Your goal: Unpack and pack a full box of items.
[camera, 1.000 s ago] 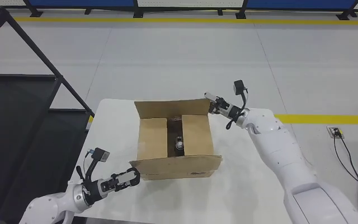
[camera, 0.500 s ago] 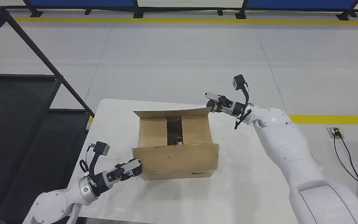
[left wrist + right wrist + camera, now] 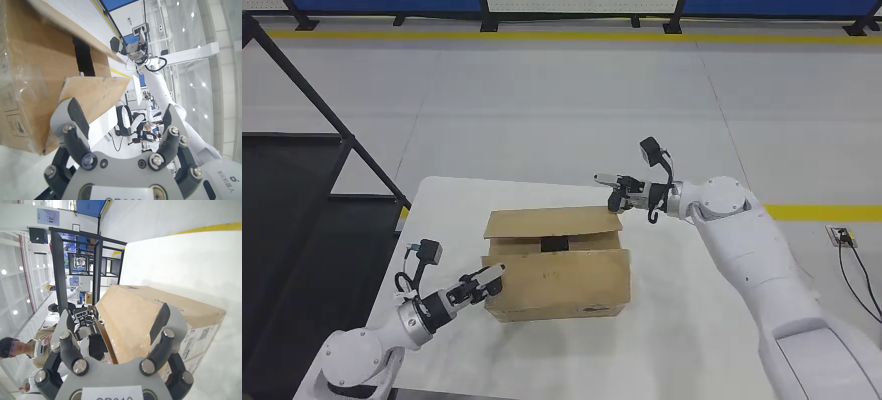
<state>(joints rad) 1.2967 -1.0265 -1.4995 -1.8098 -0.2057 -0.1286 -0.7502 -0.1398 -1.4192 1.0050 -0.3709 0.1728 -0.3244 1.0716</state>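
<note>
A brown cardboard box [image 3: 560, 287] stands in the middle of the white table [image 3: 692, 330]. Its two long flaps are partly closed, still slanting up over the top, with a narrow dark gap [image 3: 557, 243] left between them. My left gripper [image 3: 493, 280] is at the box's near left corner, open. In the left wrist view the near flap [image 3: 98, 94] rests against one of the fingers [image 3: 77, 113]. My right gripper [image 3: 613, 188] is open at the far right corner, and the far flap [image 3: 132, 321] runs between its fingers. The box's contents are hidden.
A black metal frame [image 3: 312, 130] stands beside the table on the left. Bare table surface lies to the right of the box and in front of it. The floor beyond carries a yellow line [image 3: 822, 212].
Both long flaps have swung inward but still stand at a slant over the box. The right gripper moved inward over the far flap. The left gripper rose toward the near left corner.
</note>
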